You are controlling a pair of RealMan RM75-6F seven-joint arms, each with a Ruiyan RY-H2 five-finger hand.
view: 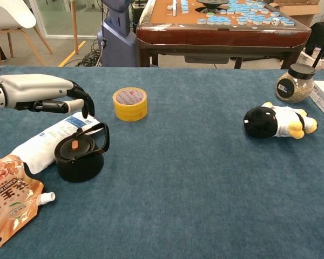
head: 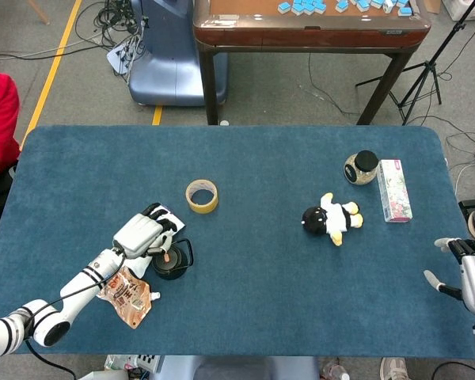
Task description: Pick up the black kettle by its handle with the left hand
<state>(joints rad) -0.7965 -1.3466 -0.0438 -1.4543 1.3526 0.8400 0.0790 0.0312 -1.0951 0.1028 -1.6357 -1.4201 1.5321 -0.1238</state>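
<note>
While the kettle sits unheld near the table's left front corner, handle tipped over to the right, the left hand hovers behind it, fingers loosely spread, holding nothing.

Blue cloth table in foreground, rounded far corners. Beyond it, grey floor with yellow line at far left and loose black cables. Wooden table at far centre, blue tiles on top. Blue machine base left of it. Tripod at far right. White chair at far left, chest view.
</note>
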